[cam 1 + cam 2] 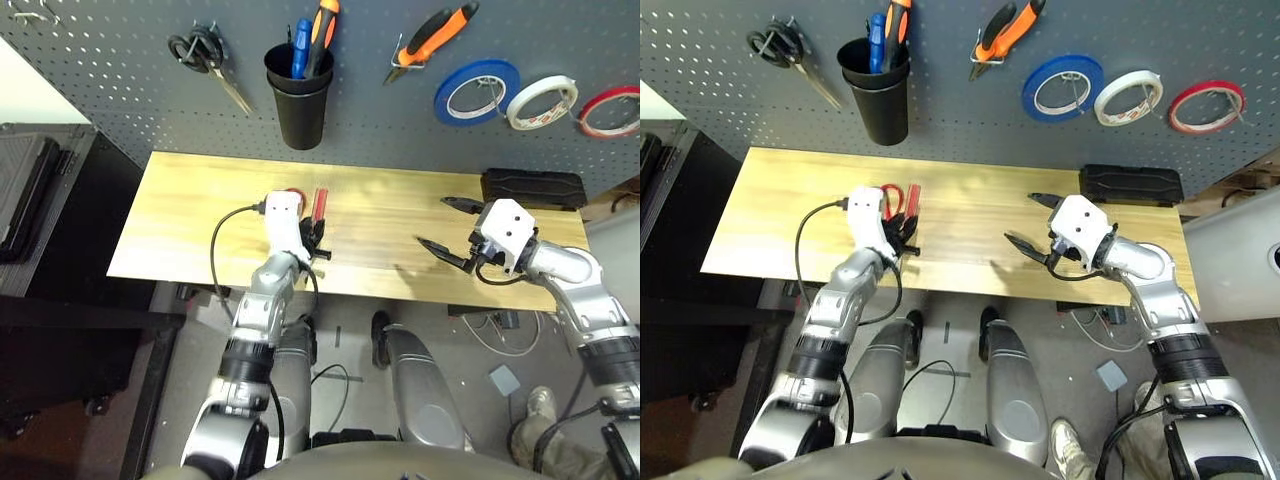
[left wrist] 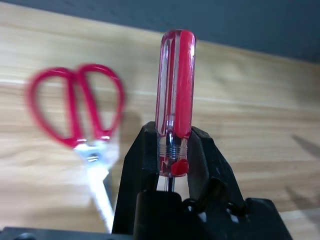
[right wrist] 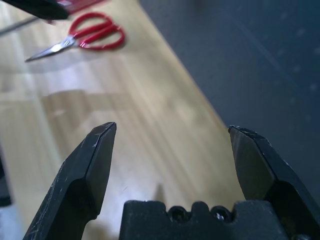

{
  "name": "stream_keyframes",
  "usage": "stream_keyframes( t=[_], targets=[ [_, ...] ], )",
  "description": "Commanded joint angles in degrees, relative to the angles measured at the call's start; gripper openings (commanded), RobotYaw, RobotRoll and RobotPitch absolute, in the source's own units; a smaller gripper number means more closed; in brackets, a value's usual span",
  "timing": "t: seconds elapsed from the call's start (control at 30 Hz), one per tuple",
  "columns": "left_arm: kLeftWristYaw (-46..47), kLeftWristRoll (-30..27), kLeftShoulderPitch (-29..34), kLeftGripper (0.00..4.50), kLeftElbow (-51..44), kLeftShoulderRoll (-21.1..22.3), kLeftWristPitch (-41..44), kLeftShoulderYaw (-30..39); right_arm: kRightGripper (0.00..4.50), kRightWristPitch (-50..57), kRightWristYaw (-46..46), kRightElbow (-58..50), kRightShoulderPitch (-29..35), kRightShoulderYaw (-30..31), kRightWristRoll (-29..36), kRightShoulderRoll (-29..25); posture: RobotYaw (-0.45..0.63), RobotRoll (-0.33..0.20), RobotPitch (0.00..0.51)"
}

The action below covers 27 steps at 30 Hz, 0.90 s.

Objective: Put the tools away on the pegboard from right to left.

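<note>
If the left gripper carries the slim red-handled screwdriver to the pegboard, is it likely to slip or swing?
The slim red-handled screwdriver looks rigid, so it should not flop. Its glossy plastic handle may slip. The left gripper pinches only its lower end, so it might pivot.

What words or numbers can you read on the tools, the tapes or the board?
None can be read.
white tape roll: faint reddish marks on its band, too small to read.
black case on the table: no label readable.
red-handled screwdriver, pegboard, black cup: no text visible.
</note>
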Motion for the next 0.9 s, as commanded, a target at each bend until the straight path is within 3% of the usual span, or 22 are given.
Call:
stream_keyframes(
  t=[0.03,0.2,0.33,0.57,0.9],
  targets=[
    [0.93,0.09,3.82,0.81,-4.18,0.56,-3.76,1.05,4.50,-2.93,1.34,4.95,-0.28,-1.35,1.28,0.68,0.30,0.000,0.288],
    [1.63,-1.95,5.71,0.81,-12.81,0.22,-5.44,2.91,4.50,-7.48,3.43,11.74,-2.50,-2.52,2.61,1.11,0.34,0.000,0.276],
    [2.56,-2.37,3.07,0.81,-21.60,1.17,-1.59,3.67,4.50,-11.13,6.28,15.78,-4.71,-4.44,5.31,1.54,0.34,0.000,0.273],
    [3.30,-4.38,-9.11,0.81,-28.65,3.88,7.96,5.79,4.50,-10.74,13.76,14.09,-6.73,-10.92,14.55,-0.43,0.33,0.000,0.274],
    [3.87,-8.46,-23.88,0.81,-28.72,6.08,15.63,9.78,4.50,1.73,21.43,5.89,-8.18,-16.56,23.37,-8.22,0.27,0.000,0.272]
  ],
)
